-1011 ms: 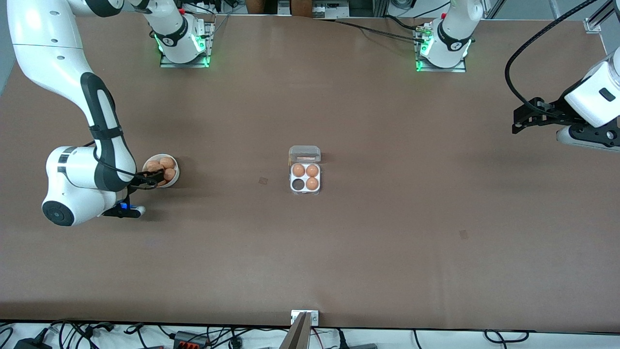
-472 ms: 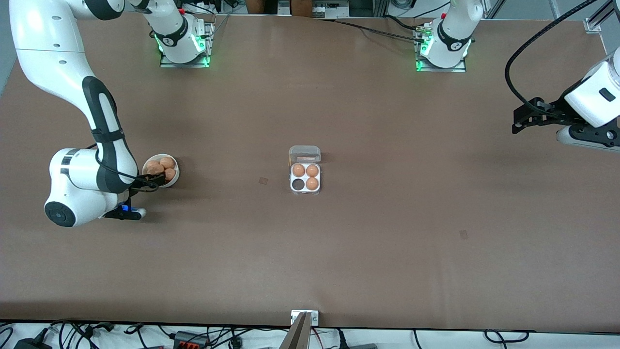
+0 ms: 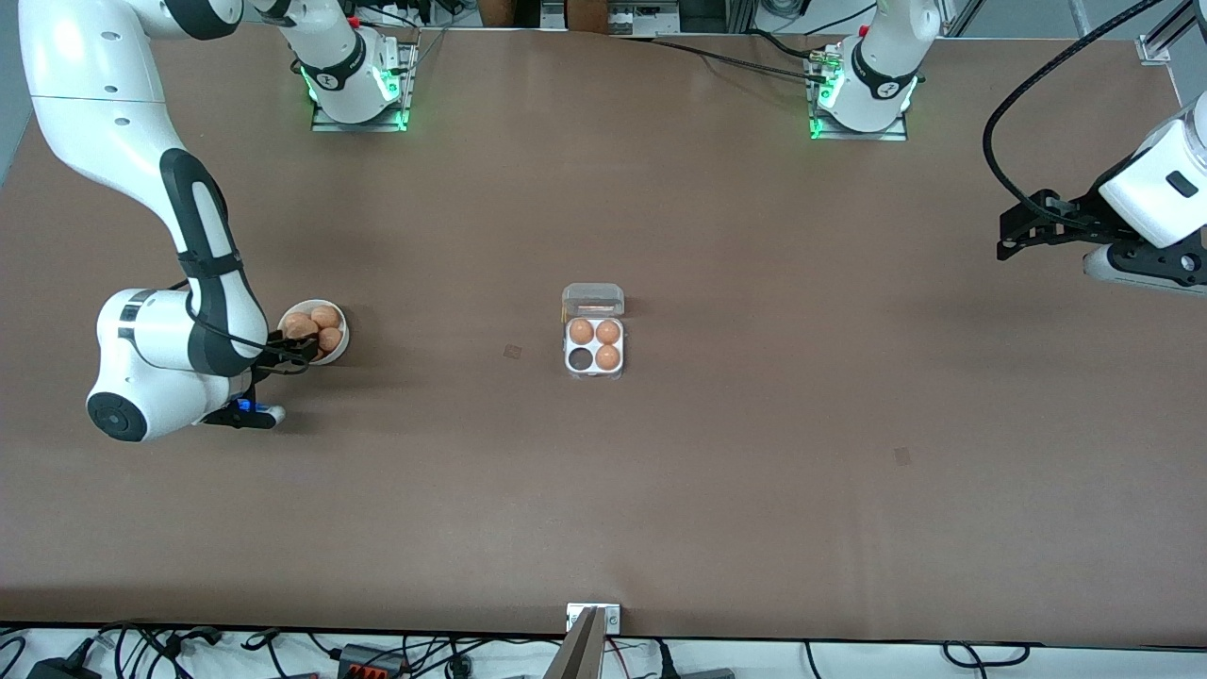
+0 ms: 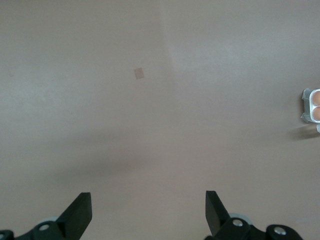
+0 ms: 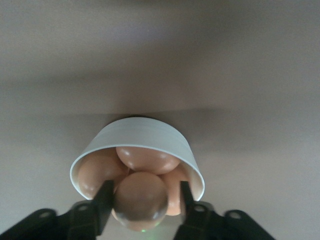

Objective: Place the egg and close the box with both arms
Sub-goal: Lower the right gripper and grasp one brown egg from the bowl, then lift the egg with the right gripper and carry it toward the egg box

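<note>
Tan-orange shell fills the gap between my right gripper (image 5: 142, 197) fingers (image 5: 104, 196): the egg (image 5: 140, 198) I want sits there, not yet clamped, one black pad on each side of its widest part, just over the rim of the white bowl (image 5: 137, 134) where the other eggs (image 5: 146, 156) lie heaped. I take it across the middle because a smooth rounded thing would likely slip from a grip placed higher or lower, and I judge a gentle squeeze is wise with so thin a shell. In the front view the right gripper (image 3: 294, 351) is at the bowl (image 3: 338, 350), toward the right arm's end of the table. The box (image 3: 594, 342) lies well apart in the middle of the table (image 3: 754, 453), its clear lid (image 3: 593, 300) thrown open on the side toward the bases, so the cells stay reachable; three cells hold eggs and the dark empty cell (image 3: 578, 358) is on the side nearer the front camera, toward my right arm. That is where this egg belongs. My left gripper (image 3: 1007, 247) waits, fingers (image 4: 80, 212) spread wide apart over bare table at the left arm's end, the box (image 4: 312, 105) just at the edge of its wrist view. Compared with a second ago, my right gripper has come down slightly at the bowl's rim; over the last half second it has scarcely moved, and the left arm has held its place throughout.
</note>
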Available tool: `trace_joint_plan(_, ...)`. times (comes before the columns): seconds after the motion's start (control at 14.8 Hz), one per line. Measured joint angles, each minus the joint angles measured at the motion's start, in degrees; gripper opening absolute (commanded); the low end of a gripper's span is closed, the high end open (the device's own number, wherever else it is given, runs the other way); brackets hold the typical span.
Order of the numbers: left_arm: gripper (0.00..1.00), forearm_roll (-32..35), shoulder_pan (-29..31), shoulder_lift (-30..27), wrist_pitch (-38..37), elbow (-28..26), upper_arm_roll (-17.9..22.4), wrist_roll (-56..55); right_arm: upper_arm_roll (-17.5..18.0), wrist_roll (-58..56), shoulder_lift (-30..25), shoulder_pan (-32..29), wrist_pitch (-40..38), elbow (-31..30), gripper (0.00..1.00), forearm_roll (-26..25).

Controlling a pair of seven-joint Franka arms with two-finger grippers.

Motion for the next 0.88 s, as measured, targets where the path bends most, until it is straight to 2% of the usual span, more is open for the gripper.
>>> trace_joint_plan(0.2,1.0,0.0,0.0,0.0,0.0,0.0,0.0,0.0,0.0,0.01,0.0,0.04,0.0,0.1,0.32,0.0)
trace_joint_plan(0.4,1.0,0.0,0.0,0.0,0.0,0.0,0.0,0.0,0.02,0.01,0.0,0.12,0.0,0.29,0.26,0.0)
trace_joint_plan(0.61,1.0,0.0,0.0,0.0,0.0,0.0,0.0,0.0,0.05,0.0,-0.11,0.26,-0.49,2.05,0.25,0.0)
trace_joint_plan(0.88,1.0,0.0,0.0,0.0,0.0,0.0,0.0,0.0,0.15,0.0,-1.46,2.78,-3.82,7.37,0.26,-0.24)
